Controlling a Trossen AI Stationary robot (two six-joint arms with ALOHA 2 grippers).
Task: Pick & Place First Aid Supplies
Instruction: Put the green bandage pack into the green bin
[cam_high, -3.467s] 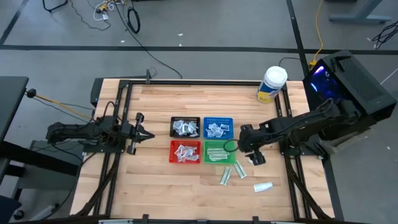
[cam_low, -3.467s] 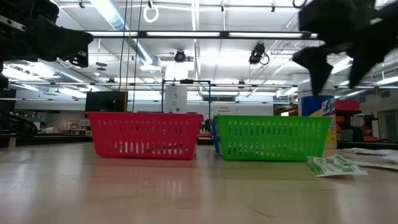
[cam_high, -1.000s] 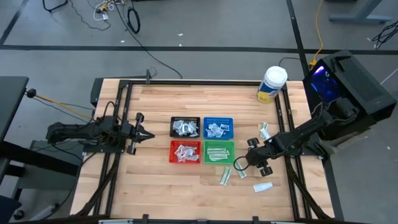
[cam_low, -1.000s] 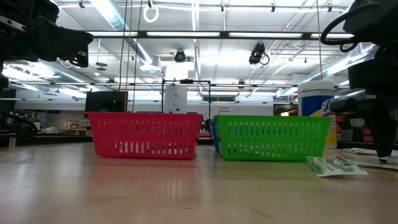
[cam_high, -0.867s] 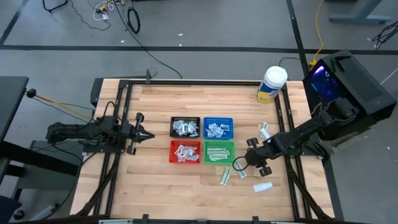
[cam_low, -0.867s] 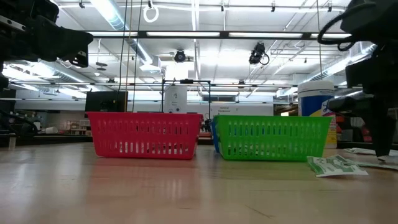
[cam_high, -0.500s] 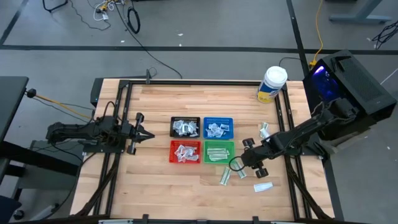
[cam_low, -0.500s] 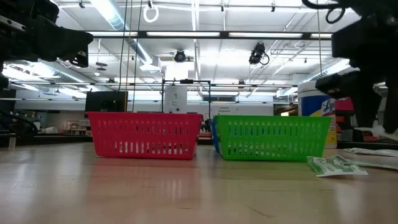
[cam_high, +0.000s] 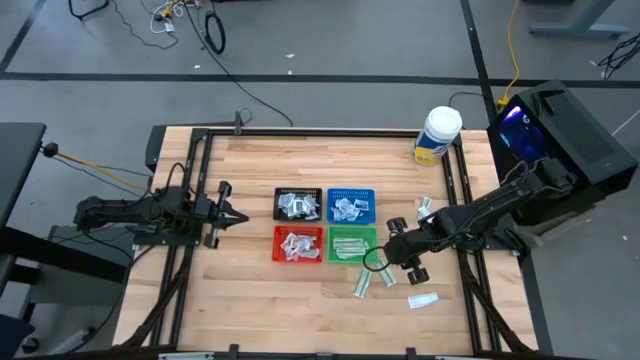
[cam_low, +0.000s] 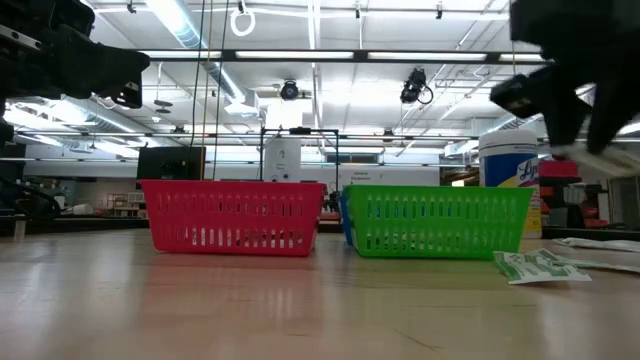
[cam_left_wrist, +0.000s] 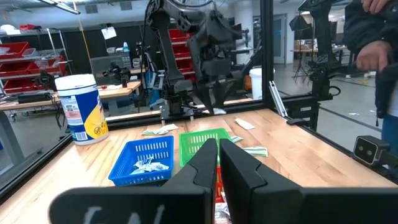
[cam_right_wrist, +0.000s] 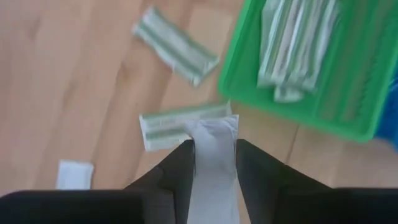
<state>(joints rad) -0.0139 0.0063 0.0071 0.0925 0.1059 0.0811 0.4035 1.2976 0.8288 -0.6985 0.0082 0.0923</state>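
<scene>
So the right gripper (cam_right_wrist: 211, 148) has its jaws clamped on one white packet (cam_right_wrist: 213, 155), held off the wood just outside the green tray (cam_high: 352, 243), hovering around the tray's 4 o'clock corner. In the right wrist view that packet sits between the two dark fingers, with a white-and-green packet (cam_right_wrist: 180, 123) lying flat on the table right under it and another one (cam_right_wrist: 176, 43) loose near the tray's wall. The tray's rim is really close to the held packet, so not much slack on that side.

From above, some of the loose stuff is at the gripper's 5 to 7 o'clock: two green-striped packets (cam_high: 362, 284) and a small white packet (cam_high: 422, 299) further toward the table's (cam_high: 250, 300) near edge. A couple more packets (cam_high: 424, 209) sit at about 1 o'clock, next to the frame rail.

The four trays are set close together in a square mid-table: black tray (cam_high: 298, 204), blue tray (cam_high: 351, 204), red tray (cam_high: 299, 244), and the green one, each with packets in it. The big white jar (cam_high: 437, 135) stands alone up at the far right corner, well apart.

Left gripper (cam_high: 238, 217) is parked at the trays' 9 o'clock, jaws together, with open wood between it and the trays. Plenty of bare table along the near and far edges too.
</scene>
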